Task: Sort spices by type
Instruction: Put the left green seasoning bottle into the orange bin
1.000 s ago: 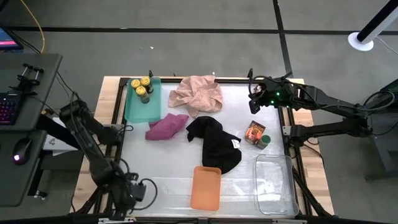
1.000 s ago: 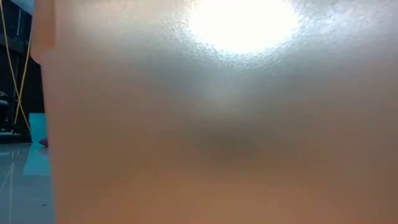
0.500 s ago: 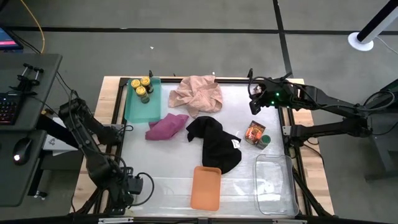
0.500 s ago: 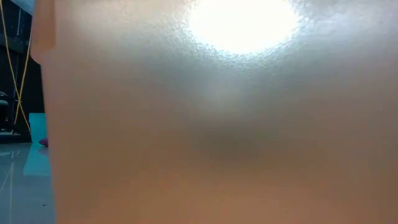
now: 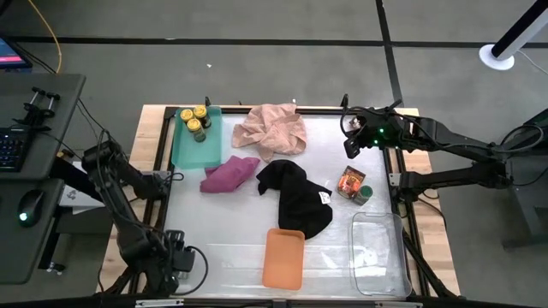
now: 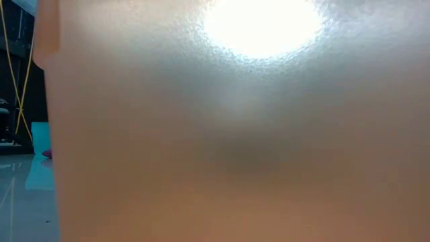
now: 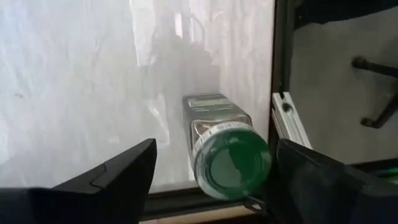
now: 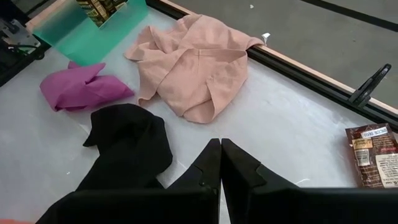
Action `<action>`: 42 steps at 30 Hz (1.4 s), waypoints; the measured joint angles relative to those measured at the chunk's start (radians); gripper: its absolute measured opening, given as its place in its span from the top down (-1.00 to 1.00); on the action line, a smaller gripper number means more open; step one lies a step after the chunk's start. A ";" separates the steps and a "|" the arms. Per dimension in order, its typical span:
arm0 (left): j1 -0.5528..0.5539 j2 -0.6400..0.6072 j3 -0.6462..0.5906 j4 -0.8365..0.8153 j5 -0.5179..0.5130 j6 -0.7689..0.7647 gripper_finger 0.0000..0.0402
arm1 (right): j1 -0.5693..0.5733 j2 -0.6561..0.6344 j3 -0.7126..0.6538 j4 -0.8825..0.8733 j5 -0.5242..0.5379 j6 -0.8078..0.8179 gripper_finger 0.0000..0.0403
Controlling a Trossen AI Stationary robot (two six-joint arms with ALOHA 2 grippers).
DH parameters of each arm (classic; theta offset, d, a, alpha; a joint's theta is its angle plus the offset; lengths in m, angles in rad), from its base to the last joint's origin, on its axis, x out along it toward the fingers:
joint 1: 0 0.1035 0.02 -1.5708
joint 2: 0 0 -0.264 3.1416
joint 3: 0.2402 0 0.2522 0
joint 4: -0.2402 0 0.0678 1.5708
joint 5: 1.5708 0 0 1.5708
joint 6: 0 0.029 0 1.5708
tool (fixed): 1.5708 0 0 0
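Note:
A green-lidded spice jar (image 7: pixel 227 152) stands upright on the white table cover, near the black frame rail at the near left corner. My left gripper (image 5: pixel 175 257) is open, one finger on each side of the jar, apart from it. My right gripper (image 5: pixel 351 141) hangs shut over the far right, with nothing in it. Yellow-lidded jars (image 5: pixel 198 121) stand in the green tray (image 5: pixel 195 145). An orange-brown packet (image 5: pixel 349 181) and another green-lidded jar (image 5: pixel 366 193) lie on the table at the right.
A pink cloth (image 5: pixel 270 128), a magenta cloth (image 5: pixel 229 173) and a black cloth (image 5: pixel 295 198) lie mid-table. An orange tray (image 5: pixel 283 257) and a clear tray (image 5: pixel 377 248) sit near the front edge. The orange tray (image 6: pixel 235 134) fills the low view.
My left arm has drawn its gripper a little toward the table's far side, staying at the near left corner.

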 joint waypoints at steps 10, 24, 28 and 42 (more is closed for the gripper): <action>-0.047 0.077 0.000 0.014 0.011 -0.070 -0.59 | 0.000 0.000 0.000 0.000 0.000 0.002 1.00; -0.062 0.144 0.000 0.033 -0.024 -0.132 -0.59 | 0.000 0.000 0.000 -0.001 0.008 0.000 1.00; -0.062 0.168 -0.001 0.071 -0.004 -0.138 -0.46 | 0.000 0.000 0.000 -0.001 0.008 0.000 1.00; 0.009 0.089 -0.002 0.023 -0.086 -0.017 0.18 | 0.000 0.000 0.000 -0.001 0.009 -0.001 1.00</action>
